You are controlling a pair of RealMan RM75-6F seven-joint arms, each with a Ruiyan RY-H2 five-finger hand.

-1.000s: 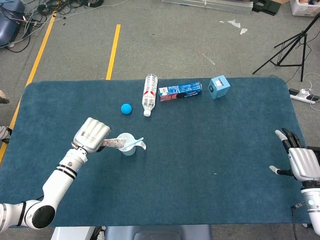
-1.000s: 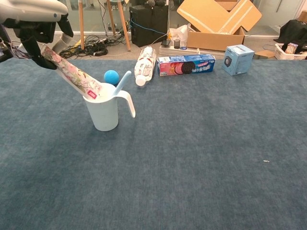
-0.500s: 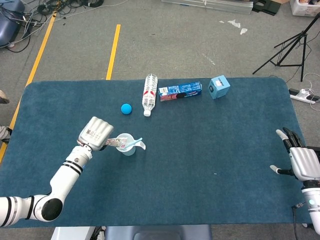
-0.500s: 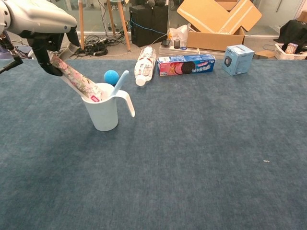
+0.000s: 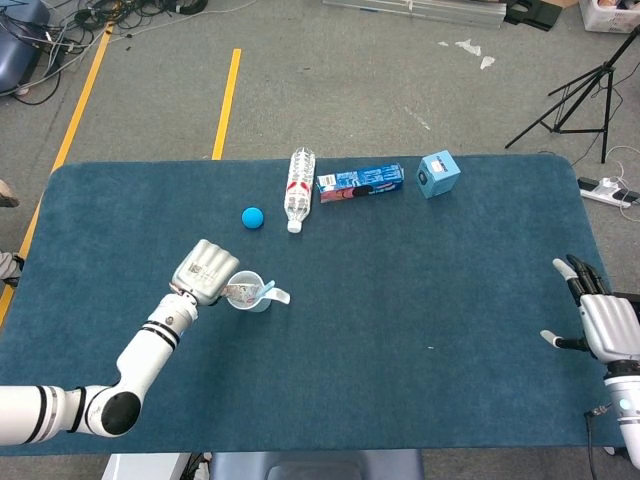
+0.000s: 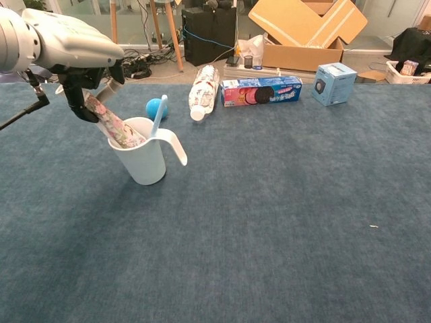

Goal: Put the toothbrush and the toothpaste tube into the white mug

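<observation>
Gripping the upper end of the toothpaste tube (image 6: 110,121), the left hand (image 6: 71,42) is hovering just above and to the left of the white mug (image 6: 143,156), fingers curled around the tube. The tube is leaning at a slant, its lower end sitting inside the mug's mouth and its upper end sticking out toward the hand. The toothbrush (image 6: 158,115), pale blue, is standing in the same mug, its handle rising past the rim and tilting slightly to the right. The mug is standing upright on the blue counter (image 6: 283,222), with its handle pointing right and toward the camera in the chest view.

In the head view the left hand (image 5: 205,271) is sitting right beside the mug (image 5: 248,292), covering most of the tube.

The right hand (image 5: 600,318) is hovering over the far right edge of the counter, well apart from the mug, holding nothing, with its fingers spread and pointing away from the robot.

Toward the far side of the counter, a small blue ball (image 6: 156,108) is lying just behind the mug. A clear plastic bottle (image 6: 204,89) is lying on its side near the ball, a blue cookie box (image 6: 261,91) is lying just to its right, and a small blue cube-shaped box (image 6: 334,83) is standing further right.
</observation>
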